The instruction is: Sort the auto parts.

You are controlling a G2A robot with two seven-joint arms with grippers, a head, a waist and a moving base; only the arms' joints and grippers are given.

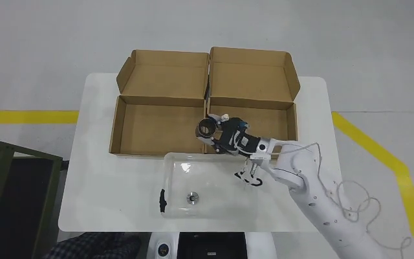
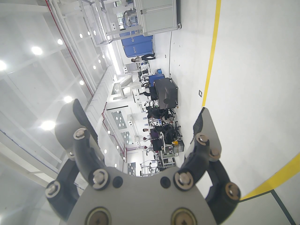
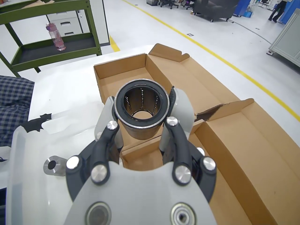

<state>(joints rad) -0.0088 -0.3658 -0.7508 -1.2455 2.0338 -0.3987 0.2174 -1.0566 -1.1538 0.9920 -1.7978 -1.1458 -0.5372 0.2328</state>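
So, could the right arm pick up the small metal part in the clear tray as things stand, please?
Probably not yet: its jaws are shut on the bearing, held over the cardboard boxes. The metal part lies uncovered in the open tray, so the path looks free.

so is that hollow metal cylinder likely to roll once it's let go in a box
Probably yes on its side: the cylinder is round and smooth-walled. Likely rigid and heavyish, being metal with ball rows inside. Set on end, its flat rim should stand.

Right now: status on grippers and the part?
Right gripper shut on bearing, above the wall between the two cardboard boxes. Left gripper open, empty. One metal part in clear tray. Nothing blocking the drop.
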